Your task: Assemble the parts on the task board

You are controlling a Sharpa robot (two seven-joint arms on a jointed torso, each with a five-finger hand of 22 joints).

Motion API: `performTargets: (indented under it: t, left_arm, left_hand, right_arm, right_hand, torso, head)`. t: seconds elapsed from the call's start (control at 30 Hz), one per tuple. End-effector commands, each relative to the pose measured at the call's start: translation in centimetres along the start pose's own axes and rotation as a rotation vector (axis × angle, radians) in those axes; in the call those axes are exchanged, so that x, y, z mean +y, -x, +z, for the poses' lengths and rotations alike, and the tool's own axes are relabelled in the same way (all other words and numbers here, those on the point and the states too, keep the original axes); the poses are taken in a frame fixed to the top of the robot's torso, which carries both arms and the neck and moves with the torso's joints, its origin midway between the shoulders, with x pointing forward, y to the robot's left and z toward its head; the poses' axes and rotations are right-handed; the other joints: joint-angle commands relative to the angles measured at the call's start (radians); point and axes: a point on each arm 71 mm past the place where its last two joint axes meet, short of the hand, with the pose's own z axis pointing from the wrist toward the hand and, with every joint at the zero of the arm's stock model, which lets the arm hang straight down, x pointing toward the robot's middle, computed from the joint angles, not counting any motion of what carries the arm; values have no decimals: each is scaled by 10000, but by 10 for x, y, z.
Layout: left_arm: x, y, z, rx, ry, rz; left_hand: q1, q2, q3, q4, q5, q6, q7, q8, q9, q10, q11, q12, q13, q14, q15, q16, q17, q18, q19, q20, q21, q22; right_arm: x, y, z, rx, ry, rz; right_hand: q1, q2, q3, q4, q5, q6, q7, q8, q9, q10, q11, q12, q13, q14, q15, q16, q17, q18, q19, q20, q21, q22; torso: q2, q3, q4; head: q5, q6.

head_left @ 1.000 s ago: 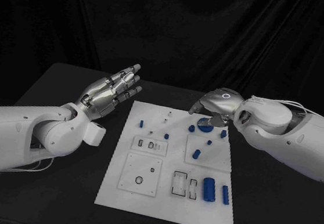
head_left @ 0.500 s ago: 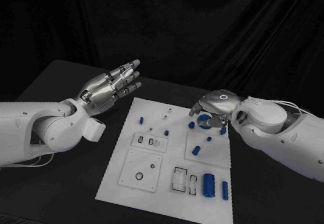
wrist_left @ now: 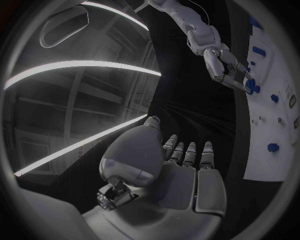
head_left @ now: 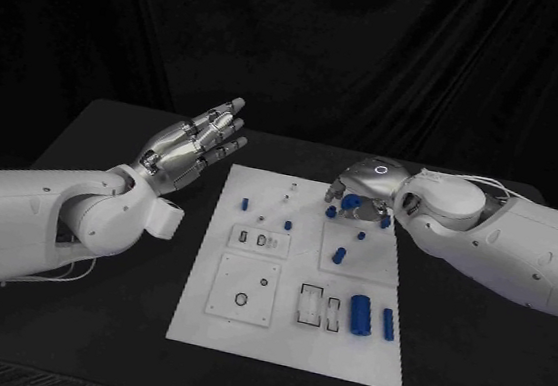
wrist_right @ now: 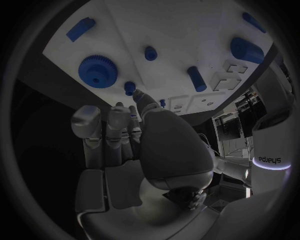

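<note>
Right hand (head_left: pixel 362 189), fingers apart and empty, hovers just over the blue gear (wrist_right: pixel 97 70) at the far edge of the white board (head_left: pixel 285 341), nearer it than the left hand (head_left: pixel 194 148), raised open-fingered beside the board.

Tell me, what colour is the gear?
Blue. The gear shows best in the right wrist view, on the white board.

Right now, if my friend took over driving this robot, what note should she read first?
Left hand: raised beside the white task board, fingers spread, holding nothing.
Right hand: over the board's far end, fingers above the round blue toothed gear; whether it grips anything is unclear.
Big blue cylinder and slim blue bar lie loose on the near right.
Done: unclear. Left: seat the loose pieces.
</note>
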Motion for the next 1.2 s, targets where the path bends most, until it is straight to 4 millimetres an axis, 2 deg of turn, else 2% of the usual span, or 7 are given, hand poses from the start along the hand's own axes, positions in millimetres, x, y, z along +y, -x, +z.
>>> performTargets:
  t: [0.03, 0.1, 0.23, 0.63, 0.83, 1.2]
  left_arm:
    - [-10, -2, 1, 222, -1288, -150]
    - [-10, -2, 1, 229, -1267, -156]
    - [-10, -2, 1, 232, -1251, -158]
    - [-9, -1, 1, 245, -1142, -168]
    - [-9, 0, 1, 274, -1104, -191]
    - [-8, 0, 2, 285, -1051, -196]
  left_hand:
    - [120, -28, 59, -7, 58, -12, 67, 18, 8, -12, 58, -35, -9, -24, 82, -37, -14, 138, 10, 47, -35, -15]
    - [151, -30, 74, -13, 91, -13, 71, 17, 8, -12, 73, -35, -9, -24, 100, -37, -14, 142, 10, 74, -35, -15]
    - [210, -38, 100, -25, 162, -30, 83, 14, 6, -12, 88, -35, -9, -24, 114, -37, -14, 147, 10, 104, -35, -15]
    - [364, -72, 160, -66, 338, -55, 92, 12, 4, -12, 114, -35, -9, -24, 147, -37, -14, 154, 10, 147, -35, -15]
    - [436, -87, 187, -85, 413, -61, 90, 12, 4, -12, 120, -35, -9, -24, 176, -37, -14, 155, 10, 168, -35, -15]
    - [500, -88, 219, -98, 473, -52, 106, 15, 6, -12, 142, -35, -9, -24, 199, -37, -14, 154, 10, 195, -35, -15]
  right_arm:
    - [1, -1, 2, -184, 122, -95]
    - [2, -3, 3, -181, 132, -88]
    - [3, -6, 6, -179, 141, -76]
    - [2, -16, 13, -136, 58, -64]
    - [0, -21, 14, -63, -9, -62]
    - [-1, -23, 16, -343, 76, -108]
  right_hand:
    - [-1, -120, 84, -3, 63, 62, -19, 56, 13, 84, 16, 66, 8, -28, 46, 58, 25, -87, -80, 0, 57, 18]
    - [-8, -113, 125, 5, 103, 58, -26, 48, 20, 83, 19, 66, 8, -25, 47, 74, 53, -88, -81, 0, 63, 33]
    - [-36, -192, 393, 18, 613, 17, -57, -16, 53, 101, 34, 61, 2, -25, 53, 108, 115, -91, -95, 5, 87, 110]
    - [-103, -264, 716, 60, 678, 279, 38, 76, 159, 185, 54, 73, -2, -31, 63, 120, 146, -115, -61, 14, 174, 290]
    - [-149, -387, 973, 63, 858, 435, 62, 121, 244, 264, 45, 74, -10, -27, 62, 147, 203, -122, -62, 17, 206, 379]
    - [-187, -491, 1617, -35, 892, 1238, 169, 574, 805, 1140, -104, 313, 75, 96, -33, 395, 626, -210, 125, -57, 537, 961]
  torso:
    - [-12, 1, -7]
    - [-19, -3, -11]
    - [-23, 0, -12]
    - [-38, -7, -17]
    - [-26, -1, -16]
    - [-37, -9, -26]
  head:
    - [18, -26]
    - [33, -38]
    - [31, -66]
    - [62, -167]
    - [52, -181]
    - [61, -229]
